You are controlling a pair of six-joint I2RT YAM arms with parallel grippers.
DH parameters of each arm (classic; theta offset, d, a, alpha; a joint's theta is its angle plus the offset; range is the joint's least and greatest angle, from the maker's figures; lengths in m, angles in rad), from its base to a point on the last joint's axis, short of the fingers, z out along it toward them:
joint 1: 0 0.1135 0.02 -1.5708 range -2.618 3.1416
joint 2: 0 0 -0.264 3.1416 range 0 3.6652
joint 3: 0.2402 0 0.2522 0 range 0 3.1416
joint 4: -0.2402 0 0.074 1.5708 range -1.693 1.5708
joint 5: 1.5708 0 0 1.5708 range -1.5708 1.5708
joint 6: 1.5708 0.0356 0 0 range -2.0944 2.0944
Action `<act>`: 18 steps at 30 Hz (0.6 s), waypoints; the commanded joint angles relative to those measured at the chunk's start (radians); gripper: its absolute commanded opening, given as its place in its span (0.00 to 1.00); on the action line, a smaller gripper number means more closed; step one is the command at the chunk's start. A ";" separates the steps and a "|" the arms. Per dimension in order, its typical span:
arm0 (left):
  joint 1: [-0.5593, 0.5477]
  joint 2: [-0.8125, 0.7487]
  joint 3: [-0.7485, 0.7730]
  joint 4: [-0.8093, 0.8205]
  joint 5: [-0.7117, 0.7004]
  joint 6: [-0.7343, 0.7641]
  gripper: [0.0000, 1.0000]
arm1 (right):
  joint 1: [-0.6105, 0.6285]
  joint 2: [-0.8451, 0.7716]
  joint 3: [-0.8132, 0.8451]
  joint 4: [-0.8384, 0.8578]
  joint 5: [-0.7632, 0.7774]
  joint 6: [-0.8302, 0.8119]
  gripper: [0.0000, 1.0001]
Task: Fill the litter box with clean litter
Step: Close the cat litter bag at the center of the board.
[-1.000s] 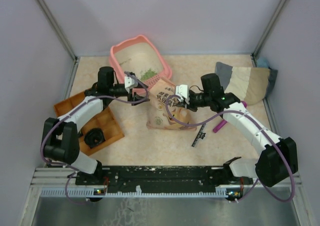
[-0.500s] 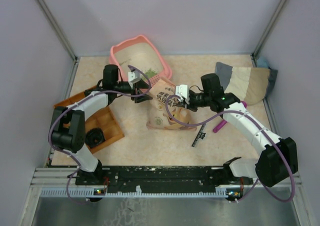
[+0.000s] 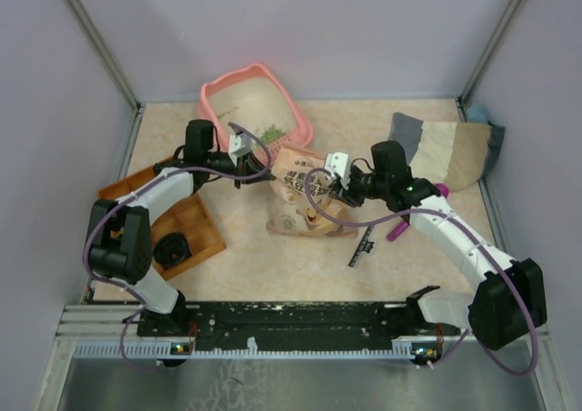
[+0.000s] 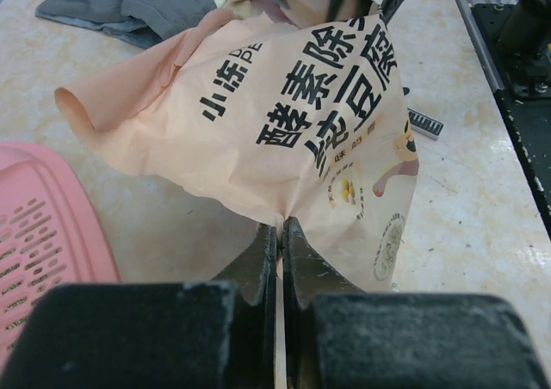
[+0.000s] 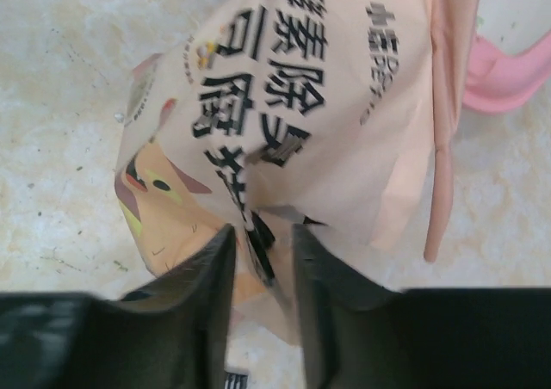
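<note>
Litter box, apparently near left tool

Litter box: salmon-pink plastic tray, rectangular, rounded corners, raised rim.
Box position: left of centre on the table, near the back wall, set askew to the table edges.
Box interior: pale floor, mostly bare.
Clean litter: small loose pile of green granules inside the box, toward its near-right end.
</note>
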 commanded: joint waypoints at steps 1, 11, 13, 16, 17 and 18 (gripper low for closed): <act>0.000 -0.107 -0.037 -0.046 0.050 0.029 0.00 | -0.027 -0.051 0.003 -0.008 0.074 0.059 0.38; -0.020 -0.196 -0.100 0.029 0.014 -0.041 0.00 | 0.138 -0.103 0.126 -0.023 0.084 0.080 0.51; -0.020 -0.208 -0.109 0.030 -0.002 -0.038 0.00 | 0.178 -0.102 0.137 -0.014 0.112 0.077 0.51; -0.020 -0.213 -0.111 0.014 -0.020 -0.030 0.00 | 0.217 -0.097 0.163 -0.017 0.131 0.078 0.52; -0.020 -0.215 -0.111 0.010 -0.022 -0.026 0.00 | 0.225 -0.093 0.171 -0.023 0.135 0.073 0.52; -0.020 -0.216 -0.110 0.007 -0.024 -0.025 0.00 | 0.228 -0.087 0.172 -0.021 0.135 0.071 0.53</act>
